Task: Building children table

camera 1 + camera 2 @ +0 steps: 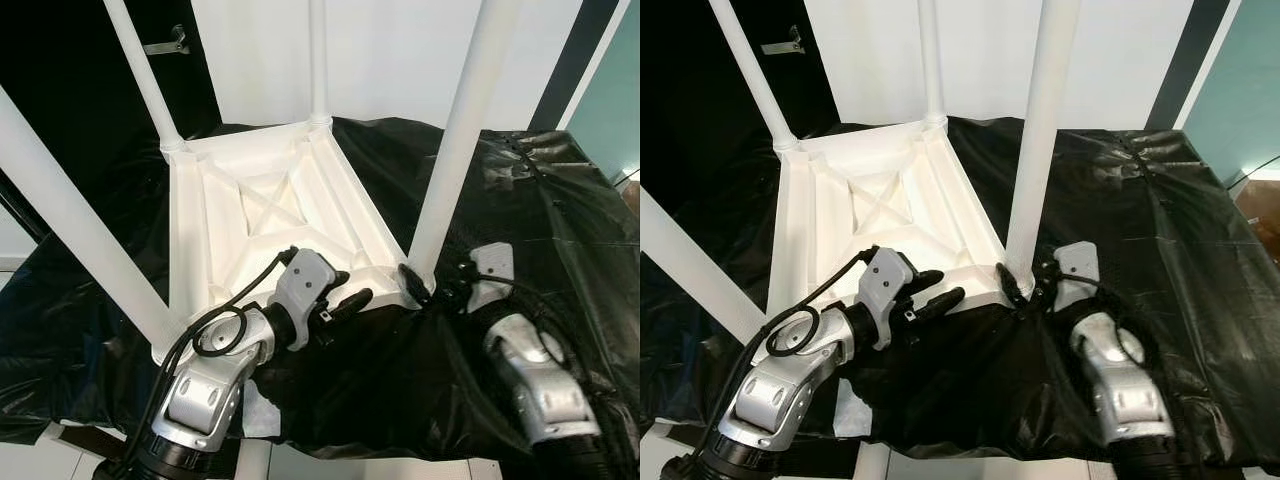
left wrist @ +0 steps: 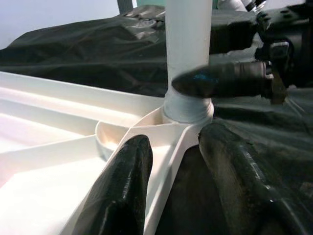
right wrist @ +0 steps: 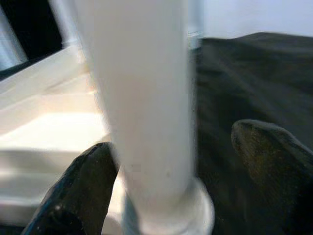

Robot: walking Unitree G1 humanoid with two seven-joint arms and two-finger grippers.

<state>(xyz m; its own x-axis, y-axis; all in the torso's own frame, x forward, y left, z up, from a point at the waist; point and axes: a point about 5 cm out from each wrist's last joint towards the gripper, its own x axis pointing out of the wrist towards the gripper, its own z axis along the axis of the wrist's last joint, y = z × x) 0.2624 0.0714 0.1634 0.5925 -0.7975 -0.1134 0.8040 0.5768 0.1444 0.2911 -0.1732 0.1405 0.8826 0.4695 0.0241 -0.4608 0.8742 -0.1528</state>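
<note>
Black plastic sheet (image 1: 560,230); white wall (image 1: 400,50) behind.

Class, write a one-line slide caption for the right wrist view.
Right gripper fingers open around the white table leg near its socket.

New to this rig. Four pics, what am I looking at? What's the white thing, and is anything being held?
A humanoid robot is assembling a small white table, which lies upside down on black sheeting with four legs pointing up. Two pictures come from its head camera, two from its wrist cameras. The right hand has its open fingers either side of the base of the near-right leg, one touching it, not clamped. The left hand, also open, straddles the table's near edge beside that leg.
</note>
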